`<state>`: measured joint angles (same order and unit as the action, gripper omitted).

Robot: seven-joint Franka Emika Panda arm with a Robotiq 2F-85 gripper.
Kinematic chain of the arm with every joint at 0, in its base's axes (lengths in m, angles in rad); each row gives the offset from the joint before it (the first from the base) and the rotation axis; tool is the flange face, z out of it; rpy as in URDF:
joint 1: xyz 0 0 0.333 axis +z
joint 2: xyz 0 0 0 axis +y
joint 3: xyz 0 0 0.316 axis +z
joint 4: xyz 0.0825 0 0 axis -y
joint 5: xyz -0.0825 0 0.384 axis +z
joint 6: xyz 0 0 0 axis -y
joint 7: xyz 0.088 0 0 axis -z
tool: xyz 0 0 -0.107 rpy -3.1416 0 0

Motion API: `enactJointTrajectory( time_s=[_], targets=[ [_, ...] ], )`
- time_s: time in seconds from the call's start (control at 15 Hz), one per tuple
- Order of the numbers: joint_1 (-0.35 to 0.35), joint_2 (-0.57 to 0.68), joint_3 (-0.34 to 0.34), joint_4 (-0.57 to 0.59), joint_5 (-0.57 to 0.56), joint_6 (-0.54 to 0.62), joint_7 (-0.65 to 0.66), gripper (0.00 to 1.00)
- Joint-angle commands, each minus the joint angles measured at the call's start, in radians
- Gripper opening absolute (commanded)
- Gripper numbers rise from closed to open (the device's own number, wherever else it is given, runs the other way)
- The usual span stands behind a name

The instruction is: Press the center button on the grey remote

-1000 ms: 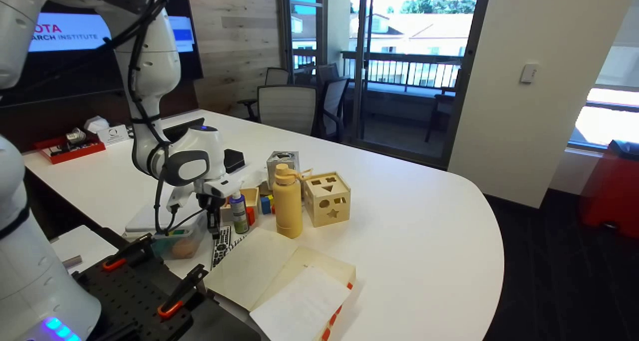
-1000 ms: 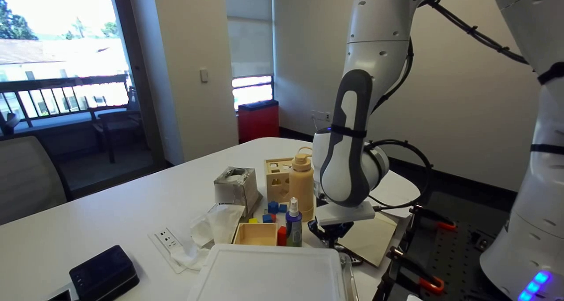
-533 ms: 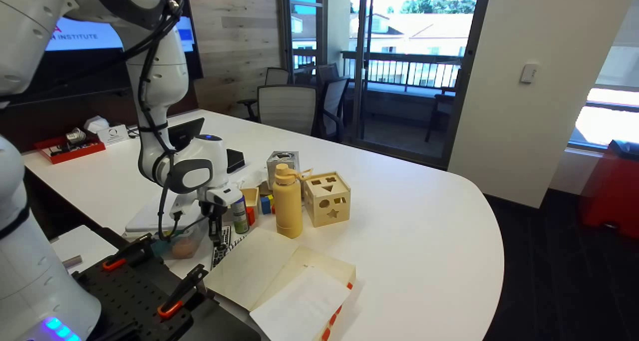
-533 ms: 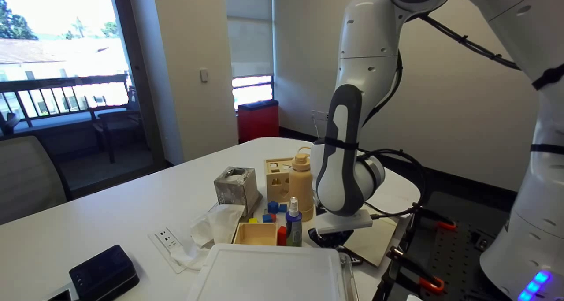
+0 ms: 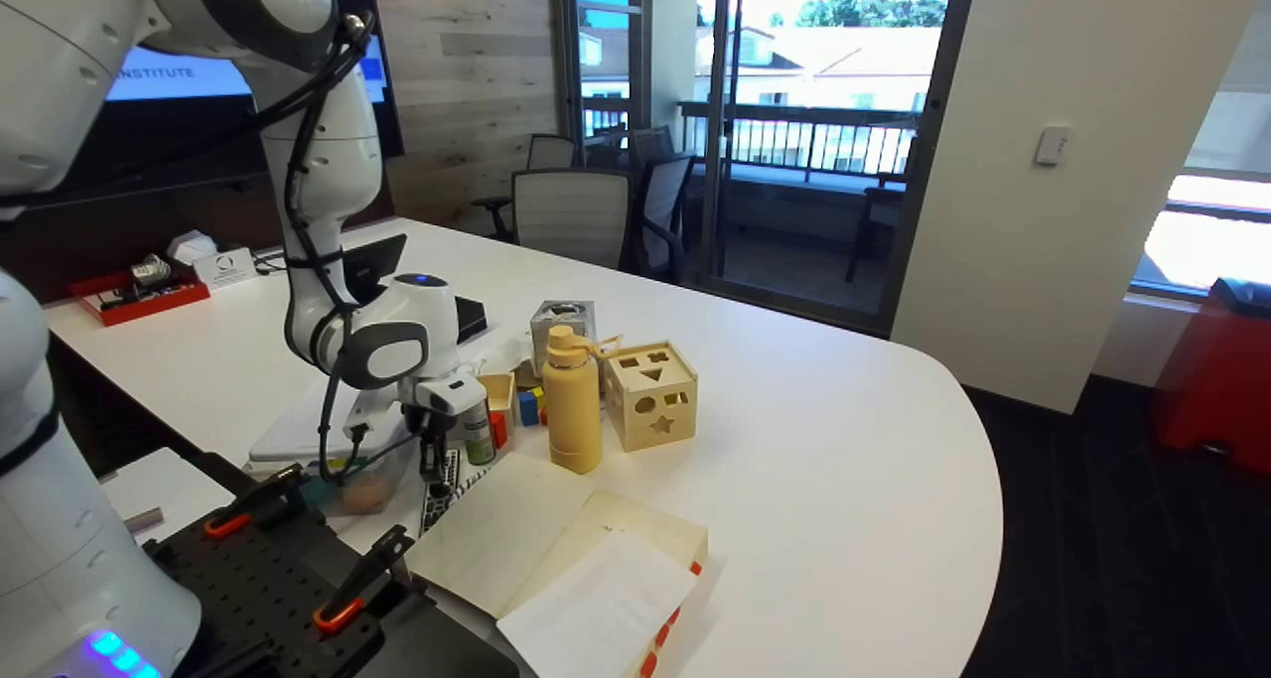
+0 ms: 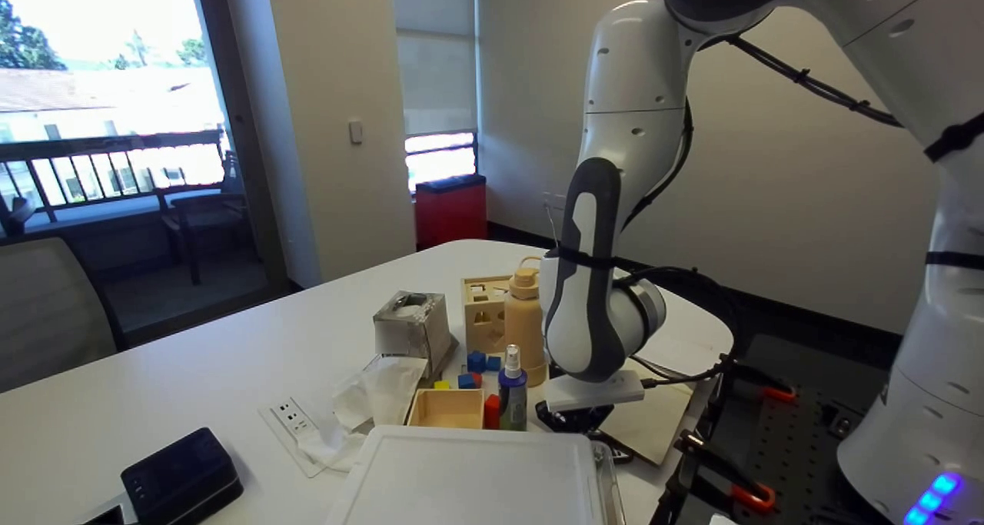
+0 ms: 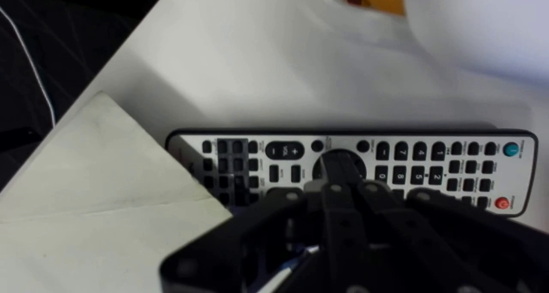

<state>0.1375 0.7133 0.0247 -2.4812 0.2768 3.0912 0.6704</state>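
Note:
The grey remote lies flat on the white table, crosswise in the wrist view, with many black buttons. Its round dark button pad sits near the middle. My gripper is shut with nothing between its fingers, pointing down over that pad. The fingertips cover the pad's middle, so the center button is hidden. I cannot tell whether they touch it. In an exterior view the gripper is just above the remote. In an exterior view the arm partly hides the remote.
An open cream folder overlaps the remote's end. A clear box with a white lid stands beside the remote. A spray bottle, a yellow bottle and a wooden shape box stand close by. Table edge at upper left in the wrist view.
The arm has come down over the remote, and in an exterior view the gripper has shifted slightly lower. The descent is smaller in the last half second. The objects on the table have not moved.

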Motion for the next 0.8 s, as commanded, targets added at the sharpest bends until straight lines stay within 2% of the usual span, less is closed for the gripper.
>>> enactJointTrajectory(
  time_s=[0.0,0.47,0.73],
  targets=[
    [-0.003,0.014,0.002,0.018,0.032,0.02,-0.037,0.0],
    [-0.006,0.03,0.001,0.029,0.033,0.008,-0.037,0.0],
    [-0.042,0.046,0.026,0.044,0.021,-0.005,-0.071,0.0]
  ],
)
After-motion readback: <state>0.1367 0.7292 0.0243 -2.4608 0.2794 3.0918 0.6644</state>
